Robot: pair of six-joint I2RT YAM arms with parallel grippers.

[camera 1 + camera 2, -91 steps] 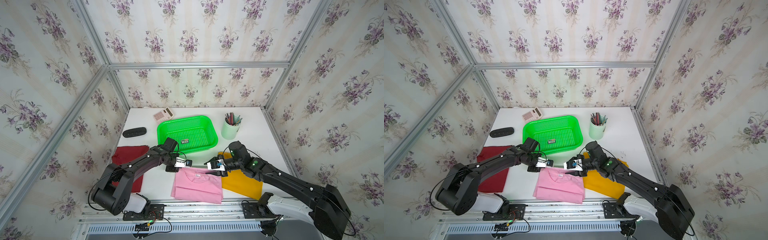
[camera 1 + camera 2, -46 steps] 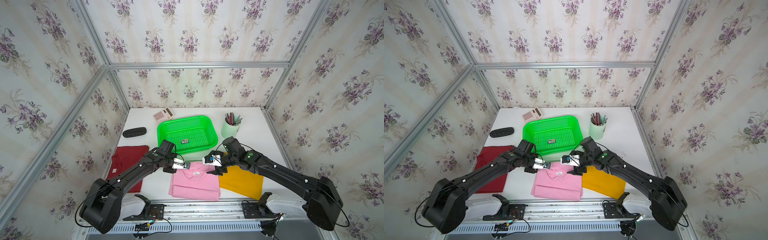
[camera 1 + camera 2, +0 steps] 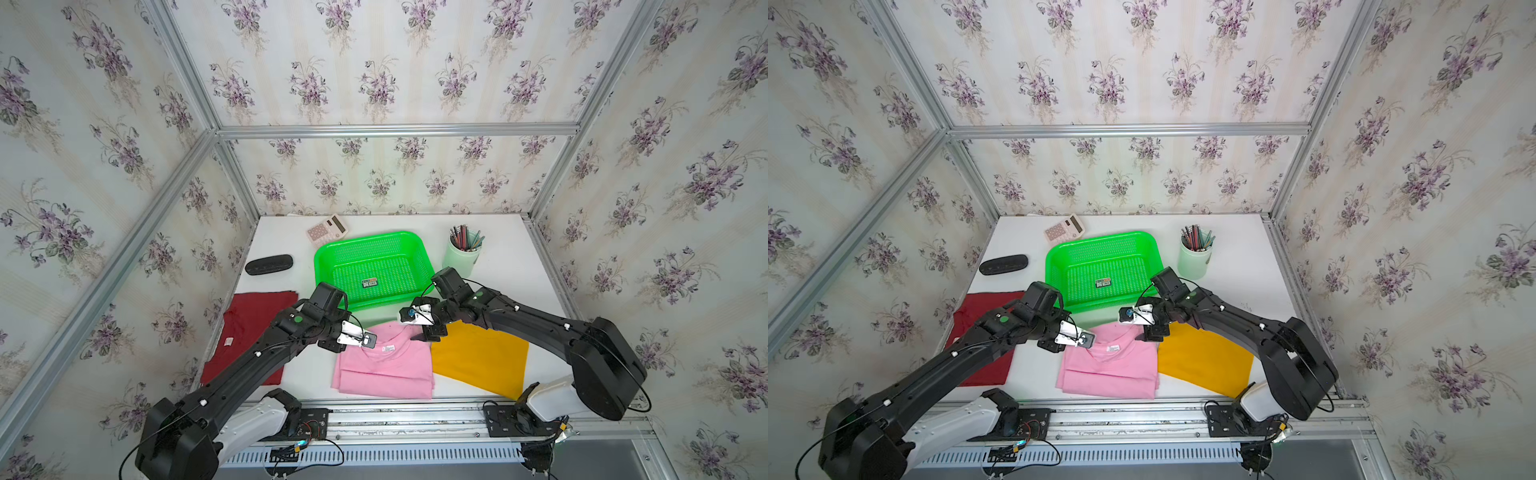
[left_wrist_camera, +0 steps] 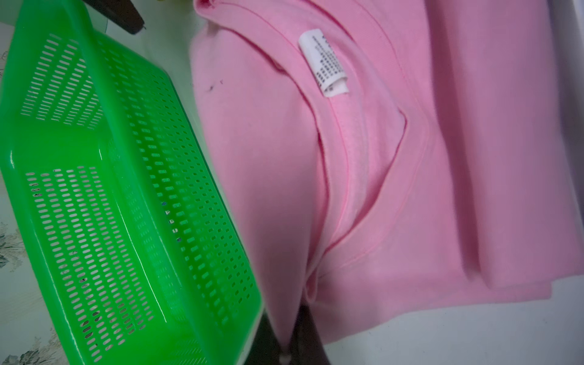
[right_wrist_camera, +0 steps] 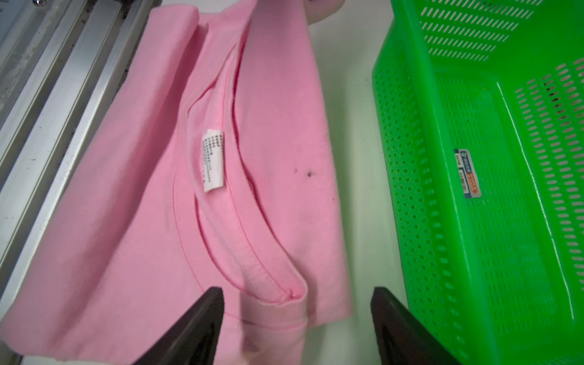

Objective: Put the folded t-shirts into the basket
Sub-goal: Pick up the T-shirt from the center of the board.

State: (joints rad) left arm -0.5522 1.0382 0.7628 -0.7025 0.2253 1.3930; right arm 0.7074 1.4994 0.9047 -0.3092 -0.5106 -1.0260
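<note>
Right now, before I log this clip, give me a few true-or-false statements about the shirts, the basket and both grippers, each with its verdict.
1. The basket holds no t-shirt. True.
2. The right gripper is shut on the mustard t-shirt. False: its jaws stand open over a corner of the pink t-shirt.
3. The left gripper is shut on the pink t-shirt's edge. True.
4. The dark red t-shirt lies between the other two. False: the pink one lies in the middle.
5. The pencil cup stands inside the basket. False: it stands on the table beside it.
</note>
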